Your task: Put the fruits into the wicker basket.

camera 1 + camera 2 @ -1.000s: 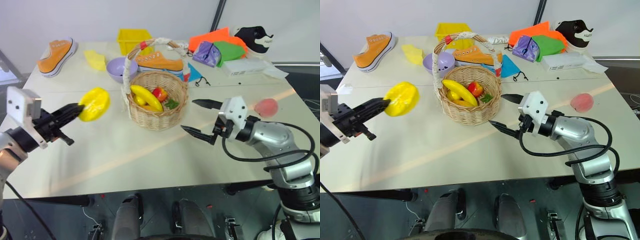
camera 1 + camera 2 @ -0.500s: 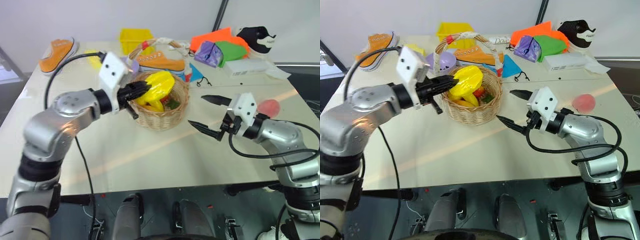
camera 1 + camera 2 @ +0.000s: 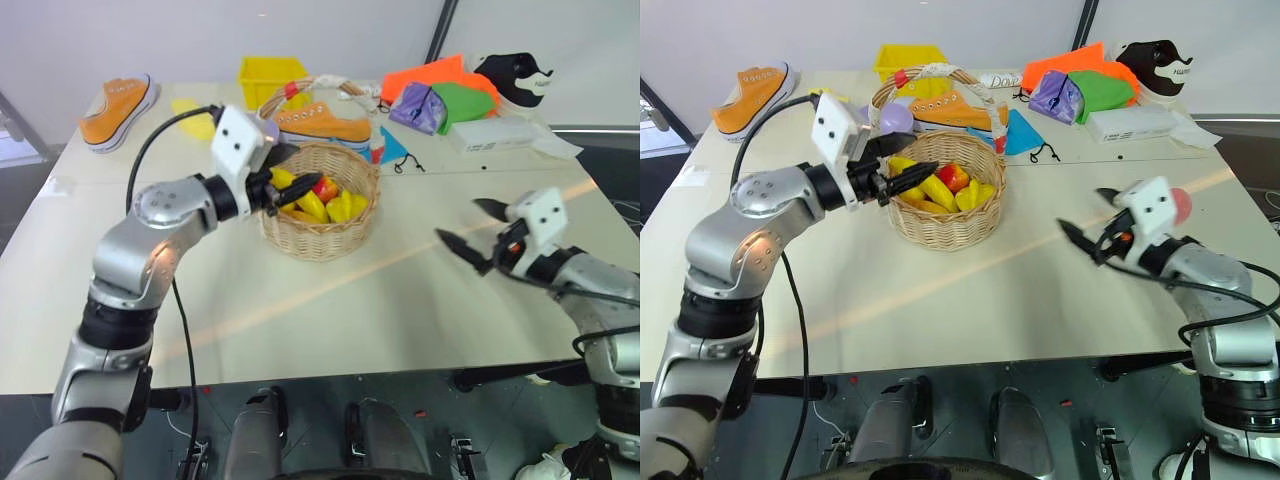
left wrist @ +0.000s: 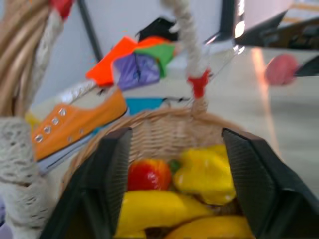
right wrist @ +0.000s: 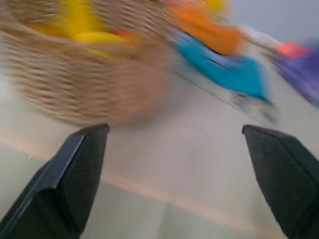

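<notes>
The wicker basket point(image 3: 318, 236) stands mid-table under its cloth-wrapped handle. The yellow starfruit point(image 4: 207, 174) lies inside it beside a banana and a small red fruit. My left gripper point(image 3: 282, 172) hovers at the basket's left rim, open, with nothing between its fingers. The pink peach point(image 4: 280, 69) rests on the table at the right; in the right eye view only a sliver of the peach point(image 3: 1182, 204) peeks out behind my right wrist. My right gripper point(image 3: 458, 220) is wide open and empty, just left of the peach and above the table.
One orange sneaker point(image 3: 118, 100) lies at the back left, a second orange sneaker point(image 3: 320, 122) behind the basket. A yellow bin point(image 3: 265, 75), a lilac bowl point(image 3: 895, 118), a pale yellow wedge point(image 3: 190, 115), bright cloth bags point(image 3: 440, 95) and a white box point(image 3: 490, 132) line the far edge.
The left gripper carried the starfruit over the basket, opened and let it drop in. The right arm swung right towards the peach, staying open.
</notes>
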Motion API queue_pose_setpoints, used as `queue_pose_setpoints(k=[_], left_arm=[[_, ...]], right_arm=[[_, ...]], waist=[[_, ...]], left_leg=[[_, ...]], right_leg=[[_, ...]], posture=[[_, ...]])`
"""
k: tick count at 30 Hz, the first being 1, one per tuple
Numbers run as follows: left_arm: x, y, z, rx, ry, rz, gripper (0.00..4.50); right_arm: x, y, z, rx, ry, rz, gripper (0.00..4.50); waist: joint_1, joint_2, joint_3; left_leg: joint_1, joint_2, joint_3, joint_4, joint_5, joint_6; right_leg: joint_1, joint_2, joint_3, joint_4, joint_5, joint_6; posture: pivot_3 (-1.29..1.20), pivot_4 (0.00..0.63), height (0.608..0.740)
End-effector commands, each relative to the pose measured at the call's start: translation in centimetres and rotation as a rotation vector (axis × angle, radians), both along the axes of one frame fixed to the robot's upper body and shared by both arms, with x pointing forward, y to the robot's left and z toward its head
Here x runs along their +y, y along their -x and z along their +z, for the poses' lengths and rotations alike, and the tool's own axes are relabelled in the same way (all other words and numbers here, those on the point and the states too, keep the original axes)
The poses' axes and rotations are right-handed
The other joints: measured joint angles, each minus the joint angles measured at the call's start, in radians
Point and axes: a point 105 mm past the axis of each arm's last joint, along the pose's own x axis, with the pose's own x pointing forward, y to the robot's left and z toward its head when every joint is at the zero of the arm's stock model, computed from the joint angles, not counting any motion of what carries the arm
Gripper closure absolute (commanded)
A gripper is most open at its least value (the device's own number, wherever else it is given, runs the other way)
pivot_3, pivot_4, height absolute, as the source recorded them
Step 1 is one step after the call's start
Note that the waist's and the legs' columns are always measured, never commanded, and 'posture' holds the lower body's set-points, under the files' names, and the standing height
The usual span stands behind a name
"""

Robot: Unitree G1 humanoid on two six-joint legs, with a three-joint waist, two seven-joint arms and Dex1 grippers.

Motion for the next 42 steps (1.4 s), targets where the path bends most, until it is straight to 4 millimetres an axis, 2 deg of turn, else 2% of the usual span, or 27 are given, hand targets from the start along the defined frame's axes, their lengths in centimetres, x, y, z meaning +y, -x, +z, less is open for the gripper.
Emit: queue_pose_setpoints(k=[1,6,12,17,24,27,29,30,33,35,38,40,41,42], left_arm=[[-1.6,3.7,0.0,-0.035,-0.020,-0.184,1.41],[-3.2,6.0,-1.3,0.023,-0.019,-0.292,1.41],[-4.6,6.4,-2.2,0.039,-0.026,-0.302,1.41],[-4.7,6.4,-2.3,0.048,-0.023,-0.295,1.41],[-4.8,6.4,-2.4,0.057,-0.018,-0.284,1.41],[-4.7,6.3,-2.8,0.061,-0.016,-0.274,1.37],[-4.6,6.3,-3.0,0.064,-0.015,-0.264,1.37],[-4.5,6.2,-3.2,0.068,-0.016,-0.259,1.37],[-4.1,6.2,-3.7,0.074,-0.020,-0.246,1.37],[-3.5,6.0,-4.0,0.081,-0.021,-0.221,1.37],[-1.6,5.2,-4.5,0.100,-0.022,-0.138,1.37],[0.1,4.8,-4.8,0.110,-0.016,-0.078,1.37],[1.9,4.5,-5.1,0.120,-0.014,-0.024,1.37],[3.3,4.4,-5.3,0.123,-0.014,0.018,1.37]], right_arm=[[-4.5,-0.8,0.9,-0.054,0.017,-0.209,0.00],[-7.0,-1.8,0.1,-0.040,0.027,-0.331,0.00],[-10.5,-3.8,-0.2,-0.062,0.018,-0.515,0.00],[-11.9,-5.1,-1.8,0.006,-0.067,-0.600,0.00],[-12.3,-6.0,-3.5,0.076,-0.212,-0.630,0.00],[-12.1,-6.1,-3.7,0.089,-0.230,-0.617,0.89],[-12.0,-6.2,-3.7,0.087,-0.233,-0.610,1.81],[-12.0,-6.2,-3.6,0.085,-0.227,-0.606,2.07],[-11.4,-6.3,-3.0,0.058,-0.209,-0.570,2.15],[-10.4,-6.3,-2.1,0.026,-0.159,-0.504,2.15],[-5.7,-5.9,0.1,-0.043,-0.064,-0.255,2.15],[-0.8,-4.4,1.7,-0.081,-0.044,-0.006,2.15],[3.5,-2.5,3.1,-0.097,-0.062,0.204,2.15],[6.9,-0.6,4.0,-0.092,-0.084,0.372,2.15]], waist=[[0.000,0.000,0.000],[0.000,0.001,-0.001],[-0.002,0.002,-0.001],[-0.003,0.003,-0.001],[-0.002,0.004,0.000],[-0.003,0.004,-0.001],[-0.004,0.005,-0.001],[-0.004,0.005,-0.001],[-0.004,0.005,-0.001],[-0.004,0.006,0.000],[-0.004,0.007,-0.001],[-0.009,0.009,-0.001],[-0.010,0.009,-0.001],[-0.014,0.010,-0.001]], left_leg=[[0.000,0.000,0.000,0.000,0.000,0.000],[0.000,0.000,0.000,0.001,0.000,0.000],[0.000,0.000,0.001,0.003,0.000,0.000],[0.000,0.000,0.001,0.003,0.000,0.000],[0.000,0.000,0.001,0.004,0.000,0.000],[0.000,0.000,0.001,0.004,0.000,0.000],[0.000,0.000,0.001,0.004,0.000,0.000],[0.000,0.000,0.001,0.004,0.000,0.000],[0.000,0.000,0.001,0.004,0.000,0.000],[0.000,0.000,0.002,0.004,0.000,0.000],[0.000,0.000,0.001,0.004,0.000,0.000],[0.000,0.001,0.002,0.003,0.000,0.001],[0.001,0.001,0.002,0.003,0.000,0.001],[0.001,0.001,0.001,0.002,0.000,0.000]], right_leg=[[0.000,0.000,0.000,0.000,0.000,0.000],[0.000,0.000,0.001,0.001,0.000,0.000],[0.001,0.000,0.002,0.001,0.000,0.000],[0.000,0.001,0.002,0.003,0.000,0.001],[0.000,0.000,0.003,0.003,0.000,0.001],[0.000,0.000,0.003,0.003,0.000,0.001],[0.000,0.000,0.003,0.003,0.000,0.001],[0.000,0.000,0.003,0.003,0.000,0.001],[0.000,0.000,0.003,0.003,0.000,0.001],[0.000,0.000,0.003,0.003,0.000,0.001],[0.000,0.000,0.003,0.004,0.000,0.001],[-0.001,0.001,0.003,0.004,0.000,0.001],[-0.001,0.001,0.003,0.004,0.000,0.001],[-0.002,0.001,0.003,0.004,0.000,0.001]], posture=[[0.00,0.150,0.740],[0.00,0.150,0.740],[0.00,0.150,0.740],[0.00,0.150,0.740],[0.00,0.150,0.740],[0.00,0.150,0.740],[0.00,0.150,0.740],[0.00,0.150,0.740],[0.00,0.150,0.740],[0.00,0.150,0.740],[0.00,0.150,0.740],[0.00,0.150,0.740],[0.00,0.150,0.740],[0.00,0.150,0.740]])
